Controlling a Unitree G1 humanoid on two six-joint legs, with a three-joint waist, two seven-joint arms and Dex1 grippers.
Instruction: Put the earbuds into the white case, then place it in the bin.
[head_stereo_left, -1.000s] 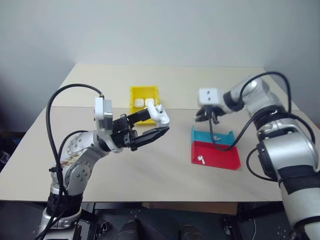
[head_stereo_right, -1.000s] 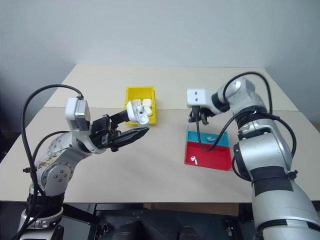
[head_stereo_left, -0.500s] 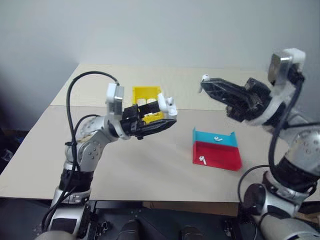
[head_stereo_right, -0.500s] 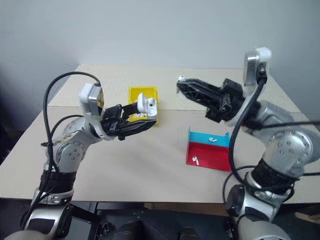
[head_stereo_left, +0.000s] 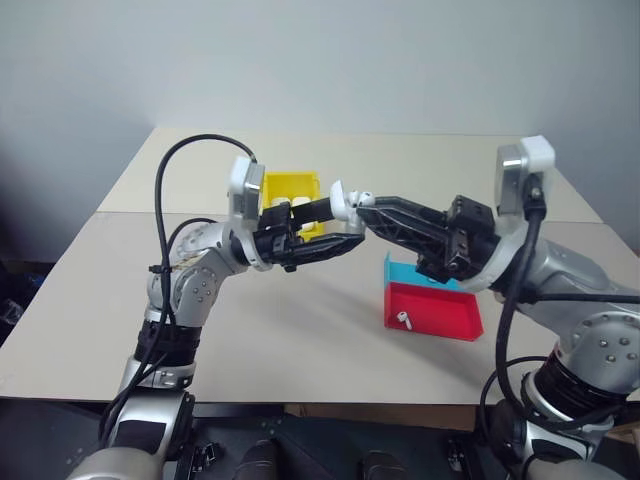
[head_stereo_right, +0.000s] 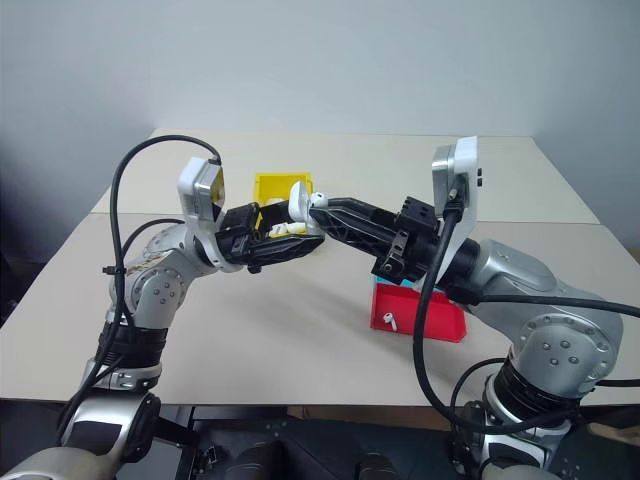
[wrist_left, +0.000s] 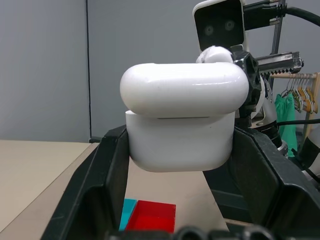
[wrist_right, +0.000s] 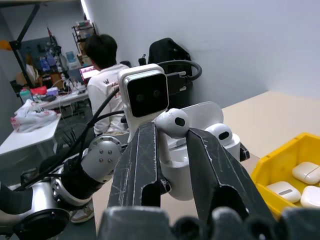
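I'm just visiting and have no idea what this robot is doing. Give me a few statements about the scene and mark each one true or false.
1. The left hand holds a white case with its lid open. True.
2. The right hand is empty. False: it pinches an earbud right at the open case.
3. One earbud already sits in the case. True: a second earbud shows in it.
4. The yellow bin is empty. False: several white cases lie in it.
5. An earbud lies in the red and blue tray. True: a loose earbud is on its red part.
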